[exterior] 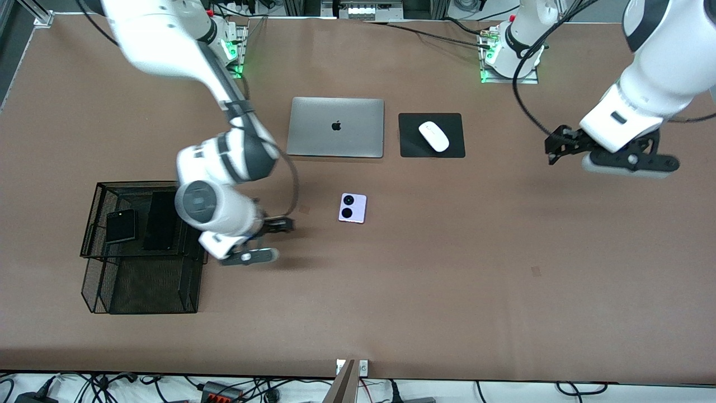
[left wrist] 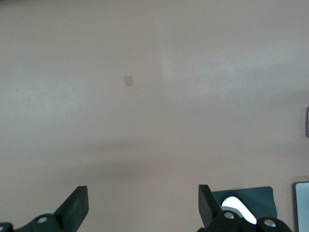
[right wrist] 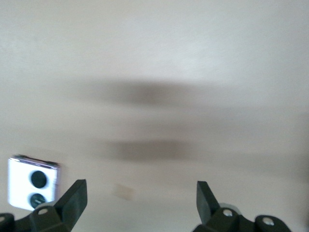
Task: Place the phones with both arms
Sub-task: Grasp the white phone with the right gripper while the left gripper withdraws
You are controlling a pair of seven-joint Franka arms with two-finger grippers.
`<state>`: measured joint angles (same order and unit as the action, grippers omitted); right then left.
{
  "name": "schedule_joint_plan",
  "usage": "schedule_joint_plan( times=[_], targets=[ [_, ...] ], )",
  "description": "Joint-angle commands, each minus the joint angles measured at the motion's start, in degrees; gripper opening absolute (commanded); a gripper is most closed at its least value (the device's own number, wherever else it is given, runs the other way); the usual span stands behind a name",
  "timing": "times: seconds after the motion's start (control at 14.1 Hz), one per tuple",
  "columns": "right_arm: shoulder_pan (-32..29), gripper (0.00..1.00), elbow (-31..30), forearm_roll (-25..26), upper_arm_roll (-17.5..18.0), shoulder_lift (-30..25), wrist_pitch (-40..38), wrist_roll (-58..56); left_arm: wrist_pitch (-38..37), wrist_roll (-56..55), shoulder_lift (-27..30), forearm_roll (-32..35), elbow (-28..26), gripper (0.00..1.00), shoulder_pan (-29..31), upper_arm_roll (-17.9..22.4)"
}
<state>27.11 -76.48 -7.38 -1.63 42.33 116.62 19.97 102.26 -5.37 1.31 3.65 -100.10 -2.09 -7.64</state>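
Observation:
The lavender flip phone with two black circles lies flat on the brown table, and it also shows in the right wrist view. A small black flip phone and a long slim black phone lie side by side in the upper tier of a black mesh tray. My right gripper hangs open and holds nothing. It is over bare table between the tray and the lavender phone. My left gripper is open and holds nothing, over bare table toward the left arm's end.
A closed silver laptop and a white mouse on a black pad lie nearer the arms' bases than the lavender phone. The tray's lower tier sticks out toward the front camera.

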Motion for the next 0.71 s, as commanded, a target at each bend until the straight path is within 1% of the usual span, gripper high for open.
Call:
schedule_joint_plan(
  times=[0.0,0.07,0.21,0.35,0.64],
  targets=[
    [4.9,1.00,0.4,2.1,-0.8,1.5,2.5,10.6,2.2,1.1,3.8,-1.4,-3.7,1.00,0.4,2.0],
    [6.7,1.00,0.5,4.0,-0.8,2.2,3.4,14.6,2.2,1.8,3.7,-1.5,-2.8,1.00,0.4,3.2],
    [9.7,1.00,0.4,6.9,-0.8,4.0,4.6,21.4,-0.1,6.6,2.8,-1.5,-0.4,1.00,0.3,3.3],
    [11.8,1.00,0.5,7.0,-0.8,5.7,8.2,27.0,-1.3,7.3,2.2,-1.5,1.1,1.00,0.5,3.0],
    [14.8,1.00,0.5,6.7,-0.7,8.6,12.4,36.2,-6.8,6.7,2.7,-1.5,1.7,1.00,0.0,2.1]
  ],
)
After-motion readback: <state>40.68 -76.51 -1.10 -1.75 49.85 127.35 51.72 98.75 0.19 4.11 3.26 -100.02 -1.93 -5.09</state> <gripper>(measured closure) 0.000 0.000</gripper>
